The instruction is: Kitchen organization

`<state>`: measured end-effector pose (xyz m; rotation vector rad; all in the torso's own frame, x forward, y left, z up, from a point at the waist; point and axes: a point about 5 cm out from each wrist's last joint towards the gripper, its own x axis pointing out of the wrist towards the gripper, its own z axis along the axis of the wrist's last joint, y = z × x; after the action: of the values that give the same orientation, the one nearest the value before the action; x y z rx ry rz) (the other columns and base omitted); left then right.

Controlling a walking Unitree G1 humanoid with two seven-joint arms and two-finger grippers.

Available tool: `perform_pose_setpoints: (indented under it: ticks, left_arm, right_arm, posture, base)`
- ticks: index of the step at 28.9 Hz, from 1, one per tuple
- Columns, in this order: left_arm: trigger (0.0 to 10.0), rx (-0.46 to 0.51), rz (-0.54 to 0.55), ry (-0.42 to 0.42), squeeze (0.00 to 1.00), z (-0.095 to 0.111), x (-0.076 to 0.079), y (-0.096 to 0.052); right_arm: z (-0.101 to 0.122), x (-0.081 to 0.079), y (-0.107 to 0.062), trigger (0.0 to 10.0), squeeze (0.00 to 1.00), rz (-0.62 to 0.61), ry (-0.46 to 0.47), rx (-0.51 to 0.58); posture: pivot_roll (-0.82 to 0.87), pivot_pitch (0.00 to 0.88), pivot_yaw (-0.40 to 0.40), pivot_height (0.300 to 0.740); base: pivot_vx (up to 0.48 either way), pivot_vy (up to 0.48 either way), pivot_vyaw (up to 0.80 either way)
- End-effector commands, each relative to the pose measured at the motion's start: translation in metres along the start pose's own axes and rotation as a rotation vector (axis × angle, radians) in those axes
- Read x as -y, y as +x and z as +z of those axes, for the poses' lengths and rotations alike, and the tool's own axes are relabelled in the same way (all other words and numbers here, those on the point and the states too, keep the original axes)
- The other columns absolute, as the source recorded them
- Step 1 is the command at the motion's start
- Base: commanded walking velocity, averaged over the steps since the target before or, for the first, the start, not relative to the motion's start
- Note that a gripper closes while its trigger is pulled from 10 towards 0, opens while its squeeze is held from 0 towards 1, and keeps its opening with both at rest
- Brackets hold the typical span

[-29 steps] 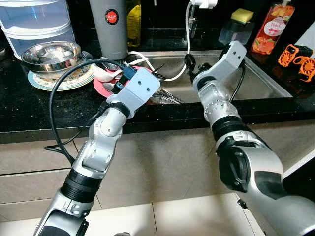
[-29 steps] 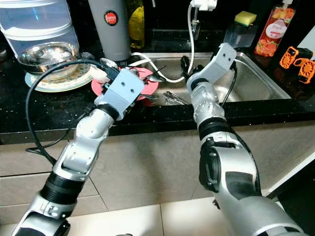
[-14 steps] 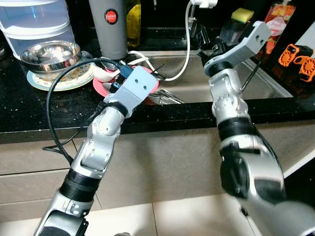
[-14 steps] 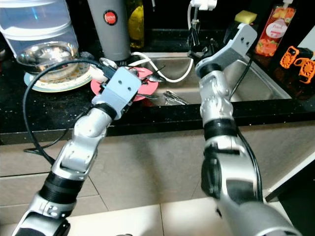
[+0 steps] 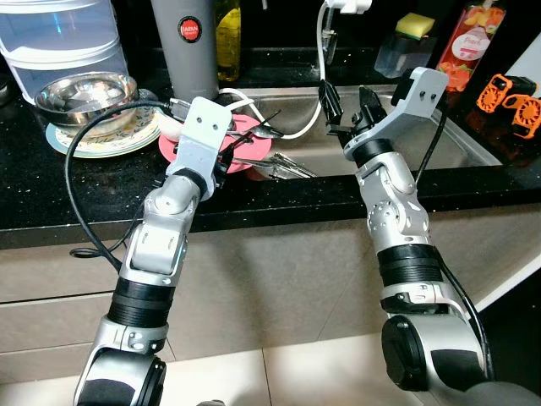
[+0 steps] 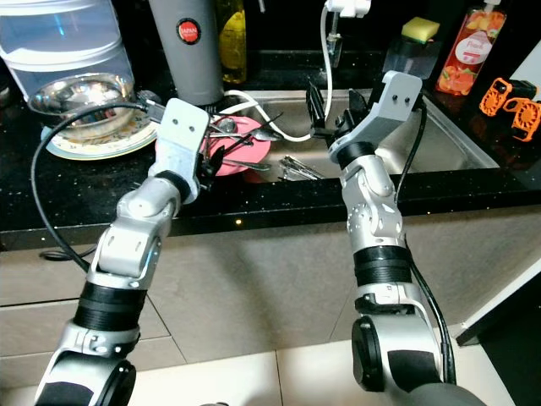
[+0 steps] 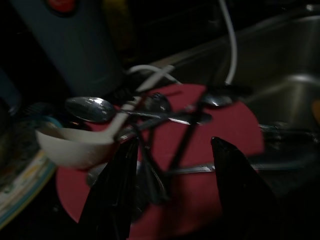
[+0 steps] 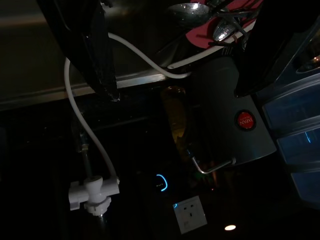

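Hovering over the red plate [image 5: 254, 152], the left gripper [image 7: 172, 150] has its fingers spread apart with nothing held between them. That plate sits on the black table [image 5: 51, 190] right at the sink's [image 5: 461, 144] left edge, and it's piled with cutlery: a few metal spoons [image 7: 90, 107], some dark utensils crossing each other, plus a white ladle-style spoon [image 7: 75, 145] lying on the plate's side away from the sink. More cutlery [image 5: 287, 165] lies in the sink just beside the plate.

The right gripper [image 5: 347, 106] is up above the sink, near the white hose [image 5: 319, 76] that hangs down from the tap fitting [image 5: 347, 7]. Its fingers are wide open too, gripping nothing.

Behind the plate stands a tall grey flask [image 5: 188, 46] with a red round logo. To its left there's a steel bowl [image 5: 84, 91] sitting on a patterned plate [image 5: 106, 139], with a clear stacked container [image 5: 63, 38] behind that. A black cable [image 5: 84, 178] loops across the table from the left arm.

On the far side of the sink: a yellow sponge [image 5: 416, 24] in a holder, a red-orange bottle [image 5: 469, 46], and orange clips [image 5: 511, 97] off to the right.
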<state>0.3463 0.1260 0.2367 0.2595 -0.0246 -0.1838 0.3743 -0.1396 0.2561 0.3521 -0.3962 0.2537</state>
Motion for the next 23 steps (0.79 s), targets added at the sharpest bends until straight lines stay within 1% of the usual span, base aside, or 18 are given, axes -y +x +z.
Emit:
perform_pose_setpoints:
  ticks: [1, 5, 7, 8, 9, 10, 11, 13, 16, 17, 20, 21, 22, 23]
  left_arm:
    - [10.0, -0.028, 0.011, -0.017, 0.0, -0.001, -0.003, 0.004]
    - [10.0, -0.087, 0.095, -0.022, 0.0, -0.001, -0.024, 0.016]
    - [10.0, -0.127, 0.103, -0.052, 0.01, -0.005, -0.029, 0.02]
    - [10.0, -0.163, 0.094, -0.077, 0.15, -0.01, -0.029, 0.023]
    - [10.0, -0.186, 0.086, -0.093, 0.15, -0.013, -0.029, 0.025]
    - [10.0, -0.218, 0.078, -0.107, 1.0, -0.019, -0.028, 0.027]
    - [10.0, -0.218, 0.078, -0.107, 1.0, -0.019, -0.028, 0.027]
    - [10.0, -0.252, 0.074, -0.113, 1.0, -0.026, -0.027, 0.031]
    - [10.0, -0.261, 0.074, -0.115, 1.0, -0.027, -0.027, 0.032]
    - [10.0, -0.276, 0.064, -0.128, 0.0, -0.029, -0.027, 0.034]
    - [10.0, -0.301, 0.047, -0.153, 0.0, -0.032, -0.027, 0.039]
    - [9.4, -0.313, 0.043, -0.164, 0.0, -0.033, -0.027, 0.041]
    - [9.4, -0.313, 0.043, -0.164, 0.0, -0.033, -0.027, 0.041]
    - [7.7, -0.325, 0.037, -0.177, 0.0, -0.034, -0.027, 0.043]
  right_arm:
    - [-0.001, -0.002, -0.003, 10.0, 0.0, 0.0, -0.004, -0.013]
    - [0.0, -0.006, -0.007, 10.0, 0.0, 0.005, -0.011, -0.026]
    - [0.0, -0.006, -0.008, 10.0, 0.0, 0.005, -0.01, -0.028]
    - [0.0, -0.006, -0.008, 10.0, 0.0, 0.004, -0.009, -0.03]
    - [0.0, -0.006, -0.007, 10.0, 0.0, 0.004, -0.009, -0.031]
    - [-0.001, -0.006, -0.008, 10.0, 0.0, 0.004, -0.009, -0.032]
    - [-0.001, -0.006, -0.008, 10.0, 0.0, 0.004, -0.009, -0.032]
    - [0.0, -0.007, -0.008, 10.0, 0.0, 0.002, -0.011, -0.033]
    - [0.0, -0.007, -0.009, 10.0, 0.0, 0.001, -0.012, -0.034]
    - [0.001, -0.006, -0.01, 10.0, 0.0, -0.004, -0.014, -0.035]
    - [0.002, -0.005, -0.012, 10.0, 0.0, -0.011, -0.017, -0.038]
    - [0.002, -0.005, -0.012, 10.0, 0.0, -0.013, -0.017, -0.039]
    - [0.002, -0.005, -0.012, 10.0, 0.0, -0.013, -0.017, -0.039]
    - [0.003, -0.005, -0.013, 10.0, 0.0, -0.016, -0.018, -0.039]
  posture:
    - [0.16, 0.0, -0.007, 0.74]
    - [0.16, 0.0, -0.01, 0.74]
    - [0.16, 0.0, -0.013, 0.74]
    - [0.16, 0.0, -0.013, 0.74]
    - [0.16, 0.0, -0.013, 0.74]
    - [0.16, 0.0, -0.013, 0.74]
    - [0.16, 0.0, -0.013, 0.74]
    - [0.15, 0.0, -0.009, 0.74]
    - [0.15, 0.0, -0.009, 0.74]
    - [0.15, 0.0, -0.009, 0.74]
    - [0.14, 0.0, -0.007, 0.74]
    - [0.14, 0.0, -0.007, 0.74]
    - [0.14, 0.0, -0.007, 0.74]
    - [0.14, 0.0, -0.005, 0.74]
  base:
    - [0.0, 0.0, 0.0]
    - [0.0, 0.0, 0.0]
    - [0.0, 0.0, 0.0]
    - [0.0, 0.0, 0.0]
    - [0.0, 0.0, 0.0]
    - [0.0, 0.0, 0.0]
    - [0.0, 0.0, 0.0]
    - [0.0, 0.0, 0.0]
    - [0.0, 0.0, 0.0]
    - [0.0, 0.0, 0.0]
    - [0.0, 0.0, 0.0]
    - [0.0, 0.0, 0.0]
    - [0.0, 0.0, 0.0]
    - [0.0, 0.0, 0.0]
